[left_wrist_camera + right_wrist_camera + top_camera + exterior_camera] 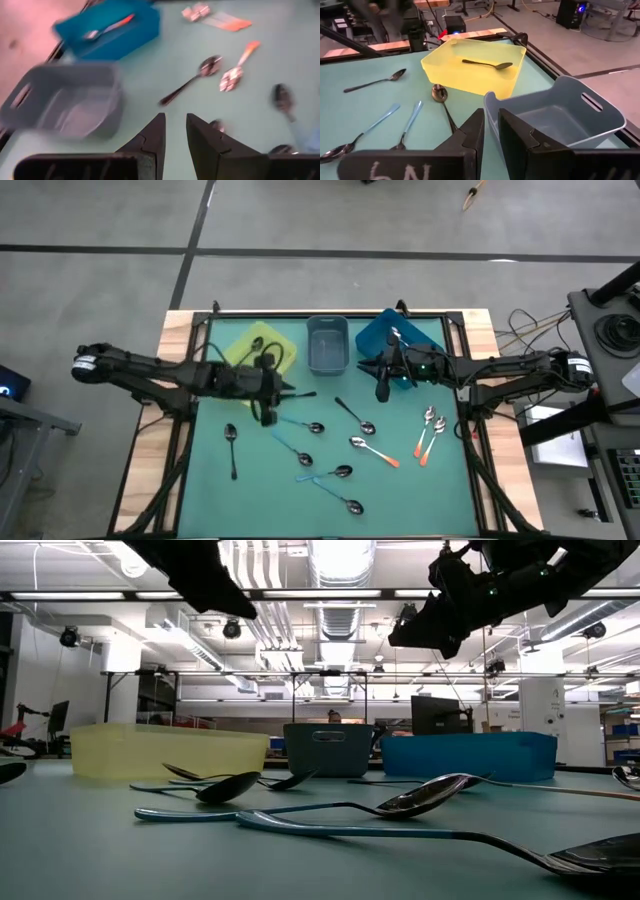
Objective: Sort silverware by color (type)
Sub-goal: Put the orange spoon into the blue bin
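Observation:
Several spoons lie flat on the green mat: a black one (232, 442) at the left, another black one (355, 415) mid-table, light blue ones (325, 473) toward the near edge, and orange ones (428, 435) at the right. One black spoon (487, 64) lies in the yellow bin (262, 345). An orange spoon (107, 29) lies in the blue bin (400, 340). My left gripper (175, 131) hovers by the yellow bin's near right corner, open by a narrow gap and empty. My right gripper (491, 131) hovers between the grey bin (327, 345) and the blue bin, also narrowly open and empty.
The three bins stand in a row along the mat's far edge, with the grey one in the middle. A black spoon (442, 102) lies just in front of the yellow bin. Both arms (200, 575) (480, 590) hang well above the table. Wooden table edges frame the mat.

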